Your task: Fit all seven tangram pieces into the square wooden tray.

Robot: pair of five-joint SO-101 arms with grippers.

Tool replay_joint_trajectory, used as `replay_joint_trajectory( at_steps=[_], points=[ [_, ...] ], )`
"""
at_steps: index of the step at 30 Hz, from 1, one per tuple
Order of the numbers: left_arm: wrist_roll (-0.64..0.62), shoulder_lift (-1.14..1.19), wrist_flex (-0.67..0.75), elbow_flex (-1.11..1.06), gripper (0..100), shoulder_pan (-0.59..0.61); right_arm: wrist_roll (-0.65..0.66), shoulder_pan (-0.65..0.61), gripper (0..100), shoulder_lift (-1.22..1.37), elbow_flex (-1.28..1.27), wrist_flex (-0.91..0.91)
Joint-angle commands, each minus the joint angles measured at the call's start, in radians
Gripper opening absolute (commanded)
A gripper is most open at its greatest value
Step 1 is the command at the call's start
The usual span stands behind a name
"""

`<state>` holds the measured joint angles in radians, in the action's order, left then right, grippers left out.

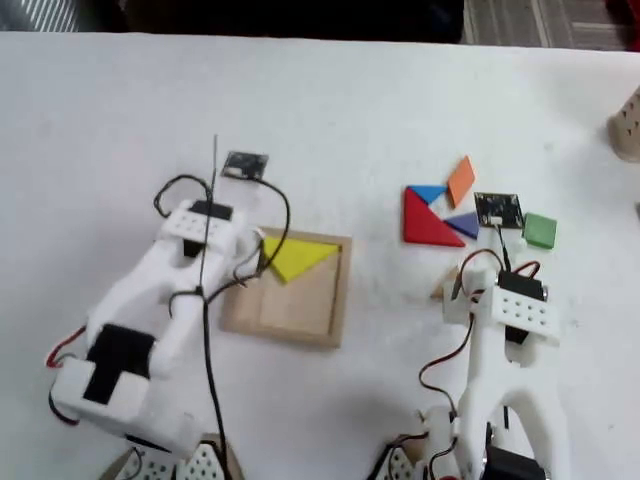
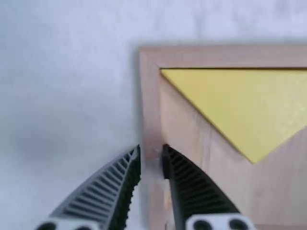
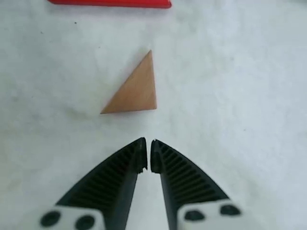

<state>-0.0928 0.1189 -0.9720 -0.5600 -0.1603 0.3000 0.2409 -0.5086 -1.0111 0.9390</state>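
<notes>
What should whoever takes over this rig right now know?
Grippers: left end effector shut on the rim of the wooden tray; right end effector shut, empty, just short of the brown triangle.
Done: yellow triangle in the tray.
Left: brown triangle, red triangle, blue triangle, orange piece, purple piece and green square, all loose on the table.

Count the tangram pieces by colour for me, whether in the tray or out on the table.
yellow piece: 1, lying in the tray
red piece: 1
blue piece: 1
orange piece: 1
purple piece: 1
green piece: 1
plain wood piece: 1
Total: 7
</notes>
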Motion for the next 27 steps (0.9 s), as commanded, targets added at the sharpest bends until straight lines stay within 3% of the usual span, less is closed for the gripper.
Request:
replay_joint_trajectory(
  at_steps=[1,11,16,21,23,27],
  points=[
    [0.011,0.028,-0.084,0.098,24,-0.007,0.014,-0.007,2.5,-0.027,0.003,-0.016],
    [0.02,-0.107,-0.155,0.15,23,-0.024,0.017,-0.007,2.5,-0.027,0.003,-0.016],
    [0.083,-0.17,-0.141,0.1,22,-0.147,0.017,-0.007,2.5,-0.027,0.003,-0.016],
    [0.074,-0.134,0.061,-0.009,1,-0.274,0.018,-0.005,2.5,-0.027,0.003,-0.015],
    [0.063,-0.099,0.112,-0.025,5,-0.282,0.018,-0.002,2.5,-0.027,0.003,-0.013],
    [-0.021,-0.045,0.146,0.003,2,-0.257,0.018,-0.001,2.5,-0.028,0.003,-0.013]
  ],
)
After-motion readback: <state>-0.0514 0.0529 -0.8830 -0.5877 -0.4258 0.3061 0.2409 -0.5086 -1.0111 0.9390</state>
